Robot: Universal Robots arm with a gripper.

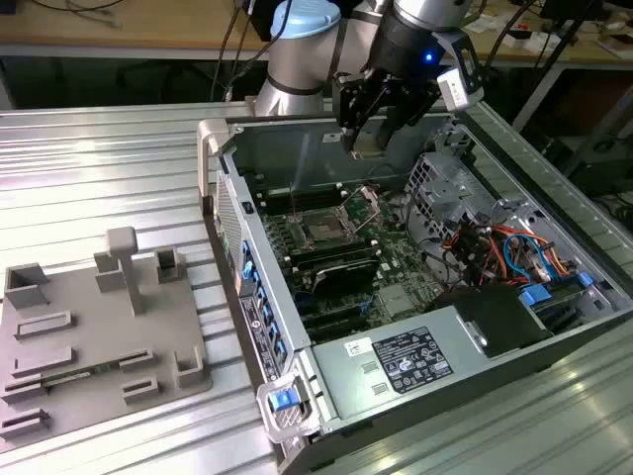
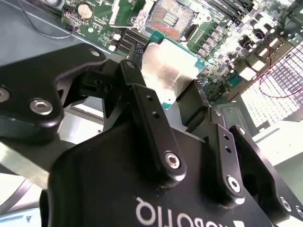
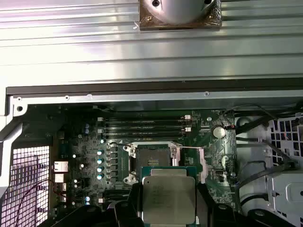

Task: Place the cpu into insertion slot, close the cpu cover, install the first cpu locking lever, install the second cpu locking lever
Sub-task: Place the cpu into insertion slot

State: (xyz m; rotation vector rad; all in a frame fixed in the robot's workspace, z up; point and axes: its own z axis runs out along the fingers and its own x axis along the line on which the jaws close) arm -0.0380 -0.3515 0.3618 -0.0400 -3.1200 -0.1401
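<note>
Looking from the exterior view, we find the cpu [image 1: 364, 148] hard to make out. It is just a small pale patch under the dark gripper [image 1: 368, 139]. In the second wrist view, the gripper's [image 2: 165, 80] black body hides one corner and one edge of the cpu [image 2: 168, 71]. The picture edge also cuts off part of the insertion slot [image 2: 170, 16]. In the first wrist view, the far end of the cpu [image 3: 168, 198] runs off the picture. The dark fingers [image 3: 135, 205] beside it are hard to see against the shadow. We can see where the thin locking levers sit.

The cpu is in the gripper's [image 3: 168, 203] grip, up in the air over the green board [image 1: 396, 267] inside the computer case [image 1: 435, 356]. It is apart from the insertion slot [image 1: 323, 230], which lies bare and open on the board. In the first wrist view, the cpu shows just beside the insertion slot [image 3: 151, 158]. The cpu cover [image 1: 368, 203] stands tipped up at the slot's edge.

The gripper is pinching the cpu by two opposite sides, one finger [image 2: 130, 66] on each, silver top showing between them.
</note>
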